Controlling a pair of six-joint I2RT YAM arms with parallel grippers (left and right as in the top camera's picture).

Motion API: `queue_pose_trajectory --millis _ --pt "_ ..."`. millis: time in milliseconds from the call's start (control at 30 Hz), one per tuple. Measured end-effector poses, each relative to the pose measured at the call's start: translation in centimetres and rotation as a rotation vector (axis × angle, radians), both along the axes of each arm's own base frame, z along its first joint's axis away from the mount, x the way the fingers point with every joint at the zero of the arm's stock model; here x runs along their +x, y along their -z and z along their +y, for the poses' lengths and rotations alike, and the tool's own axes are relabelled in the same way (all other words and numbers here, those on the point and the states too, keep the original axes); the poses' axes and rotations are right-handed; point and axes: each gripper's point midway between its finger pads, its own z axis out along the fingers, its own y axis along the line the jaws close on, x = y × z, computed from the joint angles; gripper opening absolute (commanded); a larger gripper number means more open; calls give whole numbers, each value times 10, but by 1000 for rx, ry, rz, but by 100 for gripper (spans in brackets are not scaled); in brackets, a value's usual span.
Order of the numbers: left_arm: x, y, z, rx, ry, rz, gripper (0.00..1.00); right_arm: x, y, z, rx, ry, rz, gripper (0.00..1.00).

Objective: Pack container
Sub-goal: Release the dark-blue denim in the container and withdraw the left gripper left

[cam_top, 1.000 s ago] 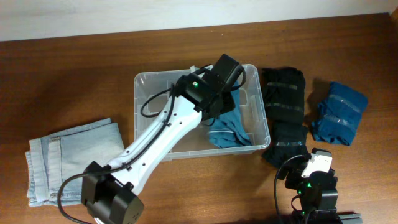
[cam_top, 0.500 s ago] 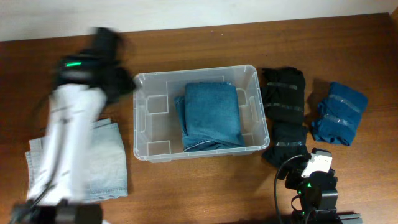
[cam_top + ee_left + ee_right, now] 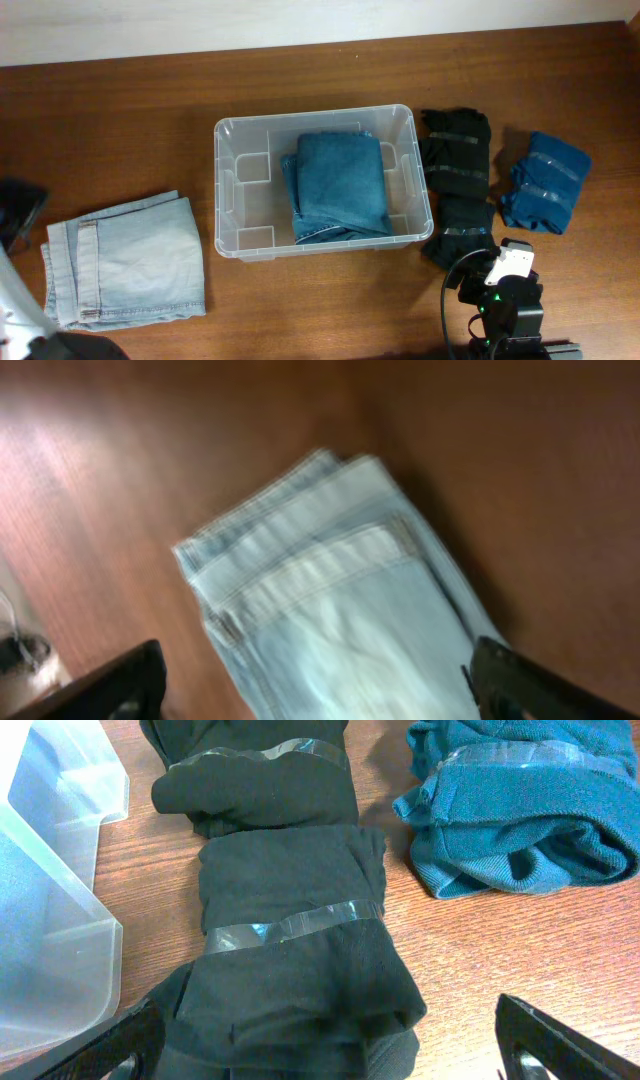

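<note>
The clear plastic container [image 3: 230,190] stands mid-table and holds folded dark blue jeans [image 3: 340,185]. Folded light blue jeans [image 3: 125,262] lie to its left and fill the left wrist view [image 3: 330,610]. My left gripper [image 3: 320,685] is open and empty above them; its arm shows blurred at the overhead view's left edge. A black taped garment [image 3: 458,185] and a teal taped garment [image 3: 545,182] lie right of the container. My right gripper [image 3: 320,1040] is open and empty at the near end of the black garment [image 3: 290,920].
The container's corner [image 3: 50,920] shows at the left of the right wrist view, with the teal garment [image 3: 530,810] at the upper right. The right arm's base [image 3: 500,300] sits at the front edge. Bare wood lies behind the container.
My left arm has let go of the dark blue jeans in the container and swung left, out over the light blue jeans. The right arm has not moved.
</note>
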Motion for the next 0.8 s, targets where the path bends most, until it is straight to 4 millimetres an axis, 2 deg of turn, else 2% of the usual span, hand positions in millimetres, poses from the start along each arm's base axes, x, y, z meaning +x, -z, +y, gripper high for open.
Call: queue_pose_trajectory --millis 100,233,333,433,467,500,533,600,633,767,800 --pt "-31 35 23 -36 -87 54 93 0 0 0 0 -1 0 98" --pt "-70 75 39 -91 -182 97 94 0 0 0 -1 -1 0 98" --pt "-84 107 44 -149 -155 65 94 0 0 0 -1 -1 0 98" --pt "-92 129 36 -233 -93 20 90 0 0 0 0 -1 0 98" --pt "-92 134 32 -262 -66 -7 89 0 0 0 -1 -1 0 98" --pt "-90 138 27 -293 -31 -39 80 0 0 0 -1 -1 0 98" --pt "-82 139 22 -324 25 -97 77 0 0 0 0 -1 0 98" --pt "-62 136 6 -380 157 -212 62 0 0 0 0 0 0 98" --pt "-50 132 -3 -405 216 -263 58 0 0 0 0 -1 0 98" --pt "-27 128 -37 -467 365 -294 55 0 0 0 0 -1 0 98" --pt "-19 131 -52 -481 419 -265 55 0 0 0 0 0 0 98"
